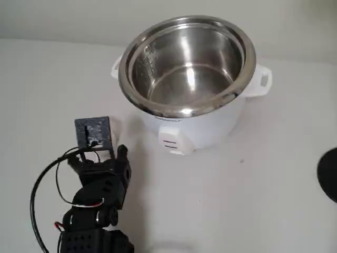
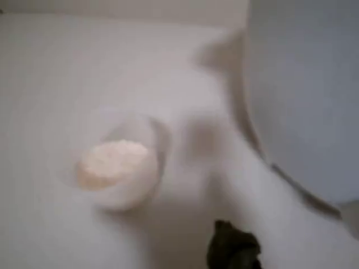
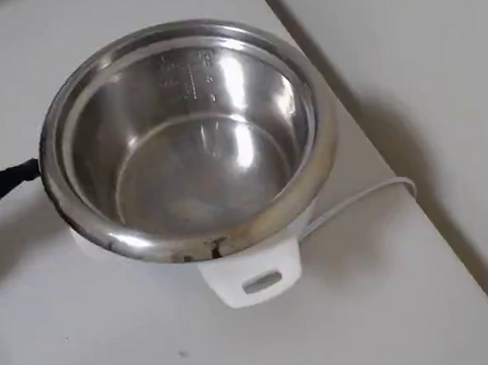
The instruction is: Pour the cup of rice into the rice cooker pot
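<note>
- The white table (image 1: pixel 274 200) held everything.
- The rice cooker pot (image 1: pixel 187 66) was the biggest thing, shiny and bare inside, sitting in its white body. It had level marks and small writing, too blurry to read.
- The black arm (image 1: pixel 97 184) stood near the pot's front left in the fixed view.
- The cup of rice (image 2: pixel 118 162) stood upright just left of the pot in the blurry wrist view.
- The gripper (image 2: pixel 233 249) was a dark blob near the cup; I cannot tell if it was spread or closed.
</note>
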Robot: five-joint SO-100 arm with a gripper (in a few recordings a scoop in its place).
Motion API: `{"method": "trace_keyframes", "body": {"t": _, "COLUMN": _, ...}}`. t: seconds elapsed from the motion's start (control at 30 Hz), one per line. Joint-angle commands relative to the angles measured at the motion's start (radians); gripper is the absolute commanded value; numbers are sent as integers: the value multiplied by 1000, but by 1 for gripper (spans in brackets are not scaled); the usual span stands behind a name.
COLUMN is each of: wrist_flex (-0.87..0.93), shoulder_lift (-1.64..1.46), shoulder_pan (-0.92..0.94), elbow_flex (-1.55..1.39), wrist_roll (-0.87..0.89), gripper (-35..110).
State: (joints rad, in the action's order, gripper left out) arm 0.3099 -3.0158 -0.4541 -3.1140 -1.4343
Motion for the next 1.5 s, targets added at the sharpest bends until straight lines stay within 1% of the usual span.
{"method": "trace_keyframes", "body": {"t": 0.0, "wrist_flex": -357, "shoulder_lift": 339, "shoulder_pan": 51, "elbow_flex": 12, "wrist_roll": -20, "gripper": 59}}
{"method": "trace_keyframes", "body": {"t": 0.07, "wrist_flex": -586, "shoulder_lift": 552, "shoulder_pan": 63, "elbow_flex": 18, "wrist_roll": -20, "gripper": 59}}
{"method": "trace_keyframes", "body": {"t": 0.2, "wrist_flex": -1158, "shoulder_lift": 1065, "shoulder_pan": 49, "elbow_flex": 67, "wrist_roll": -26, "gripper": 59}}
{"method": "trace_keyframes", "body": {"t": 0.23, "wrist_flex": -1256, "shoulder_lift": 1164, "shoulder_pan": 43, "elbow_flex": 84, "wrist_roll": -26, "gripper": 59}}
{"method": "trace_keyframes", "body": {"t": 0.33, "wrist_flex": -1477, "shoulder_lift": 1401, "shoulder_pan": 23, "elbow_flex": 127, "wrist_roll": -26, "gripper": 59}}
{"method": "trace_keyframes", "body": {"t": 0.5, "wrist_flex": -1919, "shoulder_lift": 1873, "shoulder_pan": 11, "elbow_flex": 282, "wrist_roll": -51, "gripper": 60}}
{"method": "trace_keyframes", "body": {"t": 0.57, "wrist_flex": -2013, "shoulder_lift": 1994, "shoulder_pan": -2, "elbow_flex": 333, "wrist_roll": -60, "gripper": 60}}
{"method": "trace_keyframes", "body": {"t": 0.63, "wrist_flex": -2069, "shoulder_lift": 2066, "shoulder_pan": -21, "elbow_flex": 373, "wrist_roll": -60, "gripper": 60}}
{"method": "trace_keyframes", "body": {"t": 0.73, "wrist_flex": -2102, "shoulder_lift": 2112, "shoulder_pan": -55, "elbow_flex": 422, "wrist_roll": -58, "gripper": 60}}
{"method": "trace_keyframes", "body": {"t": 0.93, "wrist_flex": -2094, "shoulder_lift": 2135, "shoulder_pan": -97, "elbow_flex": 541, "wrist_roll": -49, "gripper": 59}}
{"method": "trace_keyframes", "body": {"t": 1.13, "wrist_flex": -2091, "shoulder_lift": 2246, "shoulder_pan": -109, "elbow_flex": 716, "wrist_roll": -54, "gripper": 59}}
{"method": "trace_keyframes", "body": {"t": 1.47, "wrist_flex": -2086, "shoulder_lift": 2399, "shoulder_pan": -141, "elbow_flex": 905, "wrist_roll": -77, "gripper": 56}}
